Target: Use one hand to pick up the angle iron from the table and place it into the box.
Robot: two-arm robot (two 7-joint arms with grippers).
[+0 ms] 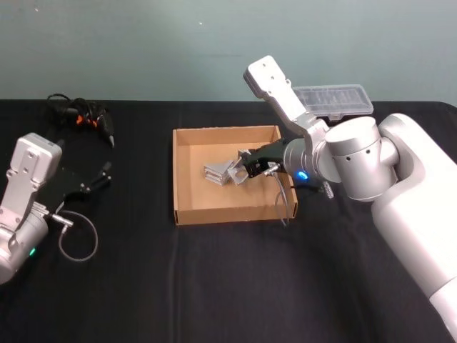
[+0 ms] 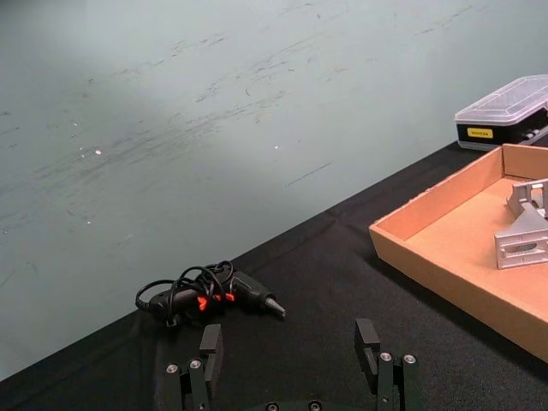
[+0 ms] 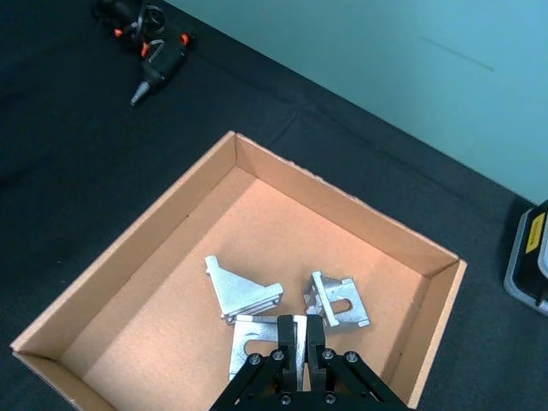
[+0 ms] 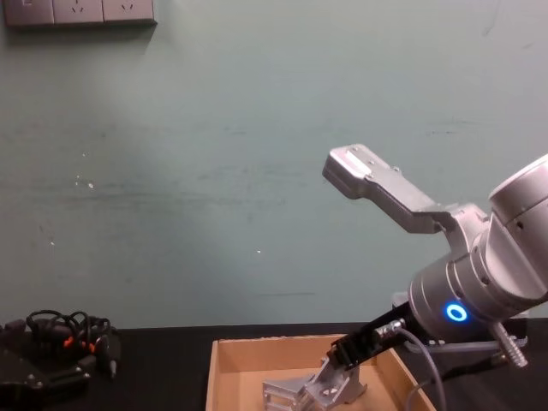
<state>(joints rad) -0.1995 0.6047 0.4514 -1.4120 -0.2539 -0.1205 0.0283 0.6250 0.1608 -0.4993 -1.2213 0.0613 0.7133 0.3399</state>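
My right gripper [image 3: 300, 336] reaches into the tan cardboard box [image 1: 187, 136] and is shut on the thin flange of a silver angle iron [image 3: 250, 349], low over the box floor. I cannot tell whether that piece touches the floor. Two more angle irons [image 3: 244, 291] [image 3: 336, 300] lie on the floor just beyond it. From the chest, the right gripper [image 4: 344, 354] slants down over the silver pieces [image 4: 295, 394]. My left gripper [image 2: 289, 351] is open and idle over the black table [image 1: 214, 286] at the far left, well apart from the box.
A black corded tool with orange marks [image 1: 86, 118] lies at the table's back left. A black case with a clear lid [image 1: 335, 100] stands behind the box's right side. Bare tabletop stretches in front of the box.
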